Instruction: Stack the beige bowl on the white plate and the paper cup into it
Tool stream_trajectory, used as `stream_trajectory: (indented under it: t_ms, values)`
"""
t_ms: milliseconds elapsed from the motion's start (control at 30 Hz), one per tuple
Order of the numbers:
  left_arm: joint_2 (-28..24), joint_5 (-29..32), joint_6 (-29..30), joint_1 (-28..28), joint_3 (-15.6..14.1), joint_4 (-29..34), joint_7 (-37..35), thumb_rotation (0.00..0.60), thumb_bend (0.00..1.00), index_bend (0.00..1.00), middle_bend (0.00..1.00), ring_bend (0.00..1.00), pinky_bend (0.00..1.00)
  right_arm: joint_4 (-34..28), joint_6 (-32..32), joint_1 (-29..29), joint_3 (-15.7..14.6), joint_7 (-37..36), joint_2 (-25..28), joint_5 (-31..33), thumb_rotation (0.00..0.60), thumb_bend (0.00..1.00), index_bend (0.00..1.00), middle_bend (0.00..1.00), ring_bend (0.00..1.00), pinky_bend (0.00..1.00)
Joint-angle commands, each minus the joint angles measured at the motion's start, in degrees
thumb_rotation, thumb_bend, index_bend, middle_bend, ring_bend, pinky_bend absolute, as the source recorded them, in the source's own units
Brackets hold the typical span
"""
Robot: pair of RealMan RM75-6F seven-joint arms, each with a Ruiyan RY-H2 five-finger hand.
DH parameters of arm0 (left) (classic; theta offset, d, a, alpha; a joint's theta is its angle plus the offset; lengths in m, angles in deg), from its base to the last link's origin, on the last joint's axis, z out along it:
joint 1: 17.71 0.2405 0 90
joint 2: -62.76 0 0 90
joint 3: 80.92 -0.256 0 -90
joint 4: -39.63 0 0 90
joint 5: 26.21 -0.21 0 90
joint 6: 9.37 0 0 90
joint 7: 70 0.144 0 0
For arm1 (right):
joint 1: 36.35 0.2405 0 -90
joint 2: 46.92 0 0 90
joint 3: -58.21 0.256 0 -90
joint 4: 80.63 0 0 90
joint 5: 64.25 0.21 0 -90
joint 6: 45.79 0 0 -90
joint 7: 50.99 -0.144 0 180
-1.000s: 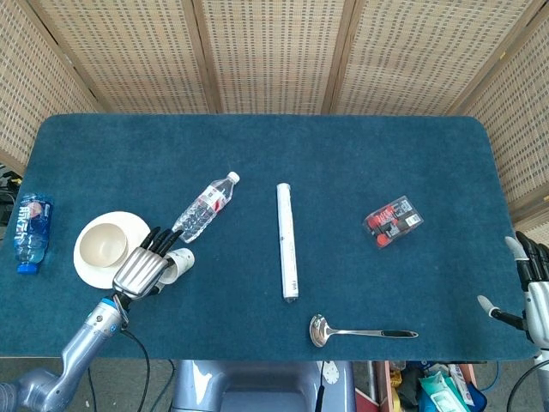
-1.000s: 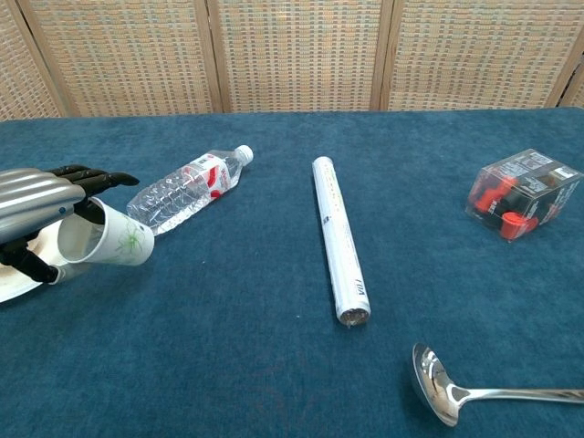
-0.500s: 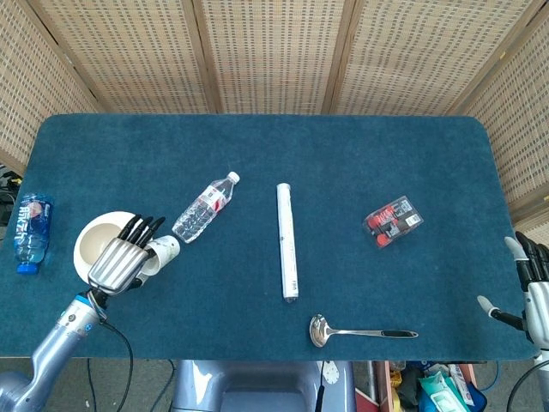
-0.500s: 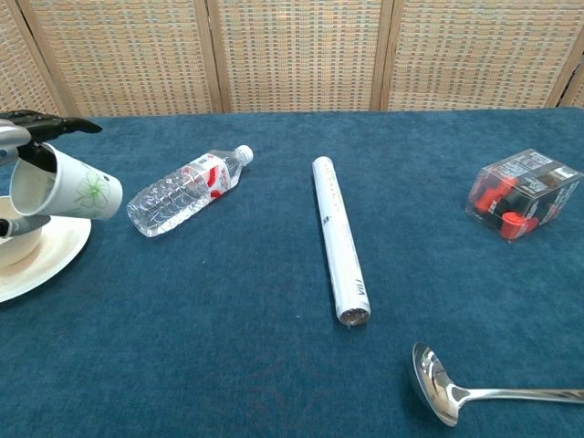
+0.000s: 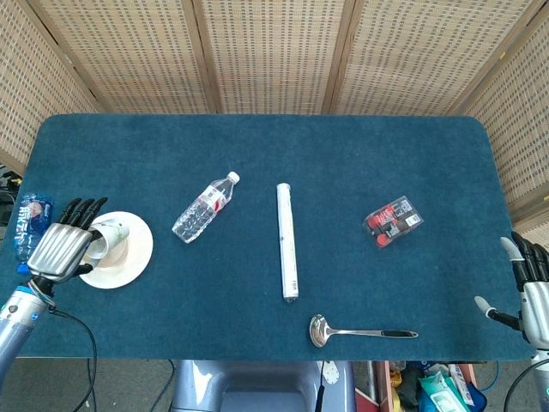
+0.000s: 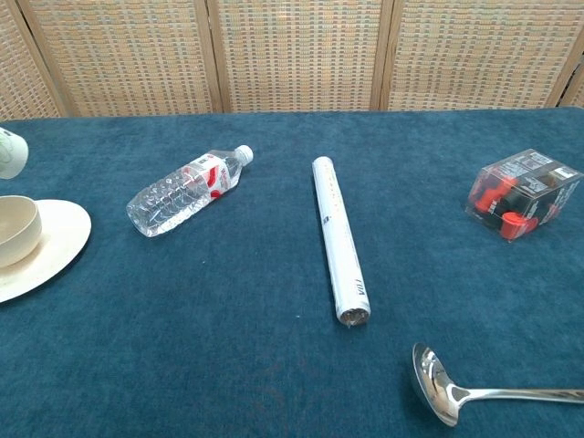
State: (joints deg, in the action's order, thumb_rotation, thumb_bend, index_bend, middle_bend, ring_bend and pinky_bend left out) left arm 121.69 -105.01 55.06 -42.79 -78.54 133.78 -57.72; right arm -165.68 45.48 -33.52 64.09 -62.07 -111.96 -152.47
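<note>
The white plate (image 5: 137,254) lies near the table's left front, and in the chest view the beige bowl (image 6: 16,230) sits on the plate (image 6: 62,235). My left hand (image 5: 62,249) holds the paper cup (image 5: 109,238) tilted over the bowl, which the hand and cup hide in the head view. The chest view catches only the end of the cup (image 6: 7,152) at the left edge, above the bowl. My right hand (image 5: 532,287) hangs off the table's right front corner with its fingers spread, holding nothing.
A clear water bottle (image 5: 204,208) lies right of the plate, with a long white roll (image 5: 287,240) beyond it. A red-and-clear box (image 5: 393,221) sits at the right and a steel ladle (image 5: 360,331) near the front edge. A blue bottle (image 5: 31,221) lies at the far left.
My left hand has carried the paper cup leftward and up, from the table beside the plate to over the bowl. The right hand has barely moved.
</note>
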Motion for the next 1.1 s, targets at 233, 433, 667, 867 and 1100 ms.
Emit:
stream_trajectory:
  t_ms: [233,433,667,867,1100]
  values:
    - [-0.7,6.6,-9.2,-0.1,-1.1,-7.6,-6.0,0.6,0.4,0.65,0.0,0.0,0.0,-0.2,-0.2,0.2,-0.1,0.7,-0.2,-0.1,0.6,0.14,0.01,0.0,0.0,0.0]
    - [0.2,8.3,-11.7,-1.0,-0.8,-9.4,-6.3,0.6,0.41,0.65,0.0,0.0,0.0,-0.3,-0.2,0.2,-0.1,0.8,-0.2,-0.1,0.6,0.14,0.01,0.0,0.0,0.0]
    - [2.5,9.6,-13.5,-2.4,-0.5,-10.2,-3.6,0.6,0.41,0.65,0.0,0.0,0.0,-0.2,-0.2,0.1,-0.1,0.5,-0.1,0.0,0.6,0.14,0.01,0.0,0.0,0.0]
    - [4.1,11.0,-14.3,-3.5,-0.3,-9.2,-0.5,0.6,0.41,0.65,0.0,0.0,0.0,-0.1,-0.3,0.2,0.0,0.3,-0.1,0.1,0.6,0.14,0.01,0.0,0.0,0.0]
    - [5.1,13.8,-15.6,-4.6,-0.3,-7.6,2.4,0.6,0.41,0.65,0.0,0.0,0.0,0.0,-0.1,0.1,0.0,0.0,-0.1,0.1,0.6,0.14,0.01,0.0,0.0,0.0]
